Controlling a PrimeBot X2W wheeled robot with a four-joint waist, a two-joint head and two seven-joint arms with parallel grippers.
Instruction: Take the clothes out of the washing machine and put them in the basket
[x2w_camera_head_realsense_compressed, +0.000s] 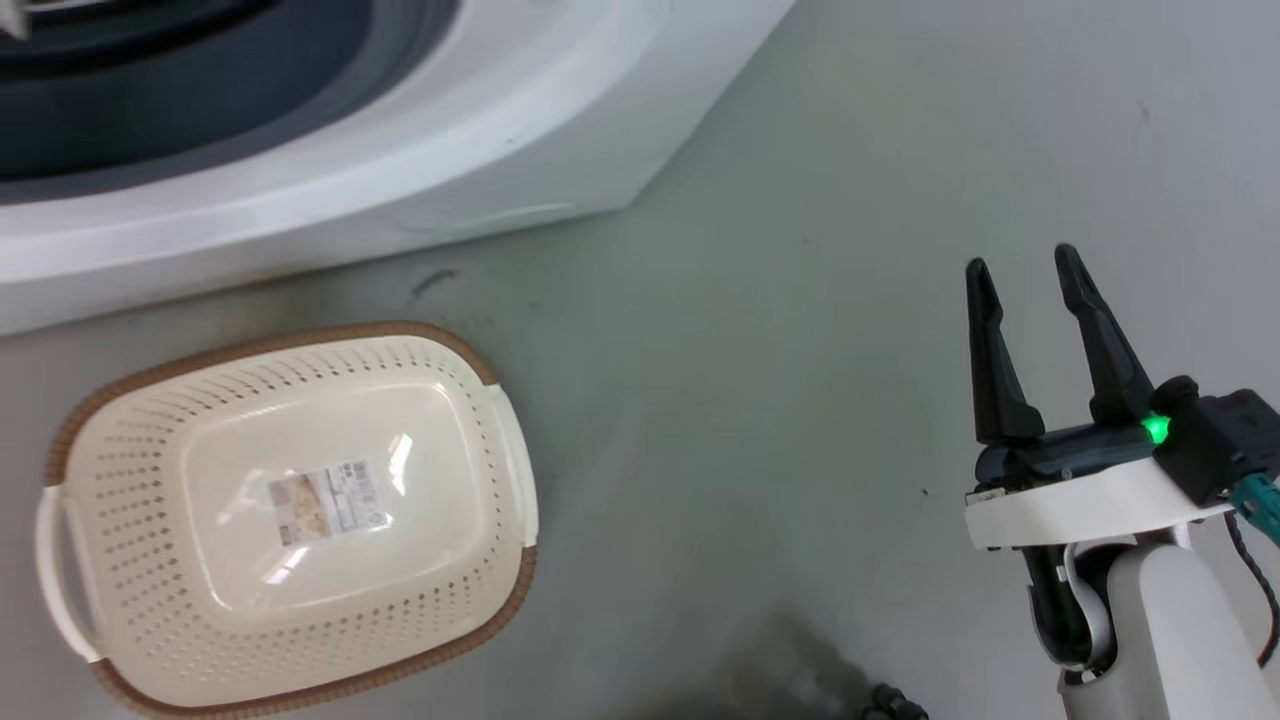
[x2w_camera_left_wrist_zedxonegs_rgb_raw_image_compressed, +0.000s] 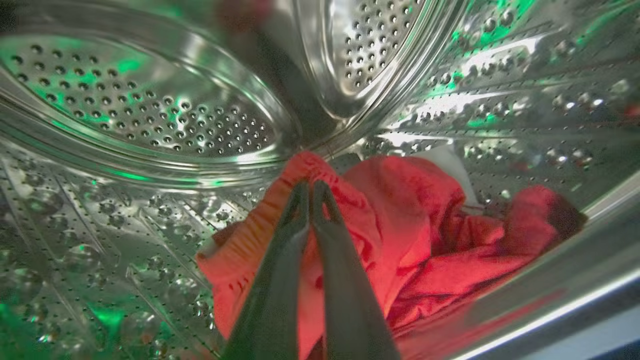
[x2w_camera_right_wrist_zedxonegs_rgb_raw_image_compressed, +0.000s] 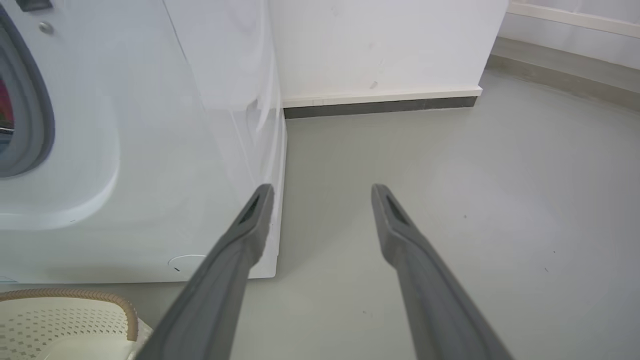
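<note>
Inside the drum, centre of the left wrist view: the left gripper (x2w_camera_left_wrist_zedxonegs_rgb_raw_image_compressed: 310, 192) has its two long dark fingers pressed together on a raised fold of the bright red soft fabric clothes (x2w_camera_left_wrist_zedxonegs_rgb_raw_image_compressed: 415, 225); by my judgement it is clenched on the cloth.
Clothes: heaped at the lower right of that view on the shiny perforated steel drum (x2w_camera_left_wrist_zedxonegs_rgb_raw_image_compressed: 150, 110), with a white panel at the back.
Basket: the cream-white perforated plastic basket with a brown woven-look rim (x2w_camera_head_realsense_compressed: 120, 500) sits at the lower left of the head view, on the grey floor (x2w_camera_head_realsense_compressed: 800, 400) just below the large white front-loading washing machine (x2w_camera_head_realsense_compressed: 400, 180), with no garment in it.
Right gripper (x2w_camera_head_realsense_compressed: 1022, 262): lower right of the head view, fingers spread, holding nothing.
Step in hand: drawing the garment out.
Doing it well: hold the pinch firm and pull back along the fingers. Lift the trailing cloth over the drum's front lip so it does not snag, and let go only above the basket's middle.
</note>
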